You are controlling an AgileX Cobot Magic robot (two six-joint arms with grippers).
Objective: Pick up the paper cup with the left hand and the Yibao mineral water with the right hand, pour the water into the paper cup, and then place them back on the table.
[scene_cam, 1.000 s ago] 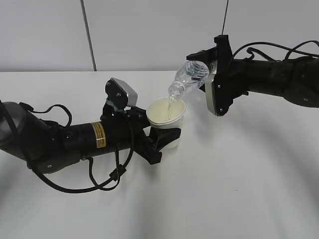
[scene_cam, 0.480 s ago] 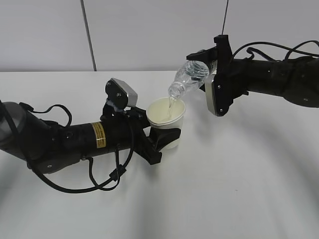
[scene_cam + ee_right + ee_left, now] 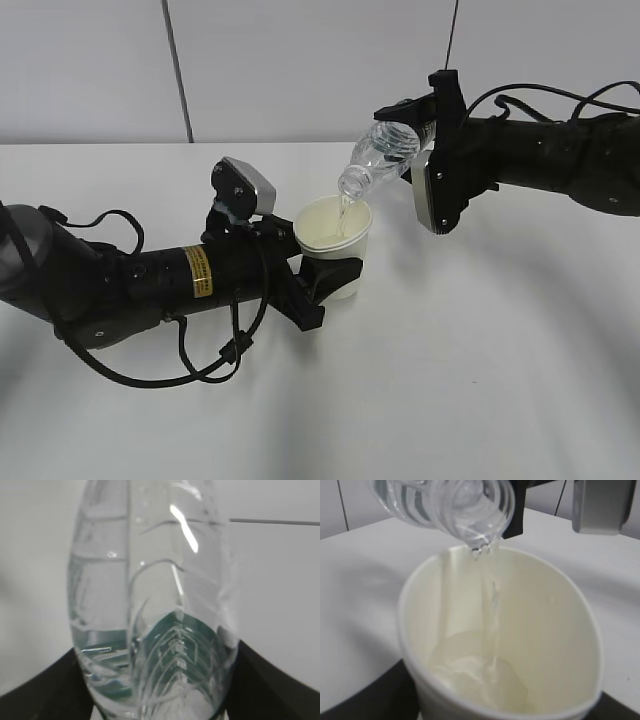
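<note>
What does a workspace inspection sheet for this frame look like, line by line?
Surface: white table, no spills seen.
Job's things: paper cup upright and part-filled; Yibao mineral water tilted mouth-down above its rim, water streaming in.
Clutter: nothing seen.
Grippers: left hand jaws shut on the cup; right hand jaws shut on the bottle.
Cables: black cables looped beside the left arm, more behind the right.
Surroundings: pale wall panels.

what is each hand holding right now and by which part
The left hand grips the paper cup around its lower wall. The right hand holds the Yibao mineral water by its body, tilted mouth-down.
</note>
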